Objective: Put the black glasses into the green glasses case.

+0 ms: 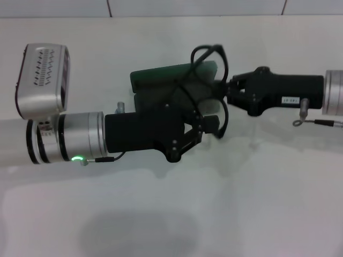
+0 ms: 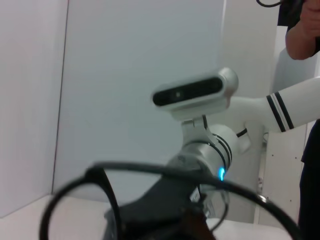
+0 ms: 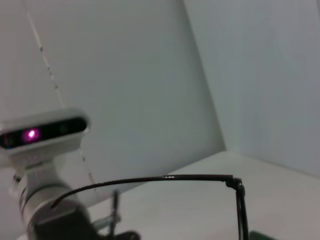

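The black glasses (image 1: 223, 55) hang in the air between my two grippers, over the right end of the green glasses case (image 1: 155, 78). The case lies on the white table, largely hidden behind my left gripper (image 1: 211, 123), which reaches in from the left, its tip beside the lower lens. My right gripper (image 1: 228, 92) comes from the right and is shut on the glasses' frame. In the left wrist view a lens rim and temple arm (image 2: 150, 167) pass close by. In the right wrist view a temple arm (image 3: 165, 178) crosses above a corner of the case (image 3: 260, 235).
The white table (image 1: 171, 214) extends toward the front edge, with a tiled wall at the back. The right arm's wrist camera (image 2: 192, 92) shows in the left wrist view, and the left arm's wrist camera (image 3: 40, 134) in the right wrist view. A person stands at the edge (image 2: 305, 35).
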### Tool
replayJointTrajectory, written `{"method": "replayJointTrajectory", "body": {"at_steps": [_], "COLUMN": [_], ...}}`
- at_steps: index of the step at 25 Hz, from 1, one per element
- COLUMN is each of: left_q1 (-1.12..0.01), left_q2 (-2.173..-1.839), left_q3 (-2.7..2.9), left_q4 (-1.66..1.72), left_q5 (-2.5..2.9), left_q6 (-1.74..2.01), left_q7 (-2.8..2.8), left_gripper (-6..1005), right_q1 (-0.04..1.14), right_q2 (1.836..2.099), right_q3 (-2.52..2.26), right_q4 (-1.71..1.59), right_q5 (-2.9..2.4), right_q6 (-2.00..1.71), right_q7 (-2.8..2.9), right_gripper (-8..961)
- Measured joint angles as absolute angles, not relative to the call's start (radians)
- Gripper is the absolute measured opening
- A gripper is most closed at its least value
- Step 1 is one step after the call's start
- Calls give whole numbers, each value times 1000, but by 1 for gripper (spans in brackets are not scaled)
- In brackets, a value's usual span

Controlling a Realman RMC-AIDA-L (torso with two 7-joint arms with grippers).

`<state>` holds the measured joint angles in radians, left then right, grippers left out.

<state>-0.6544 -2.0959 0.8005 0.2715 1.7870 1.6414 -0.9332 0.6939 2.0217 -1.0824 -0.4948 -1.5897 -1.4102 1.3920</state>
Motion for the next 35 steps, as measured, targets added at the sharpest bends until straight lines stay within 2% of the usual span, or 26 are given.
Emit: {"method": "replayJointTrajectory", "body": {"at_steps": [35], "left_q1": [-684], "left_q2": [-2095], "left_q3": [820], "left_q4": [273], "left_q5": [1786], "left_q6": [1637], "left_q7": [-942], "left_gripper": [1], "right_q1": [677], "right_q2": [2020], "right_q3": [-1159], "right_q4": [-504], "right_q5": [-1578], "right_q6": [-1500], "right_q7": [1298], "right_gripper": [55]}}
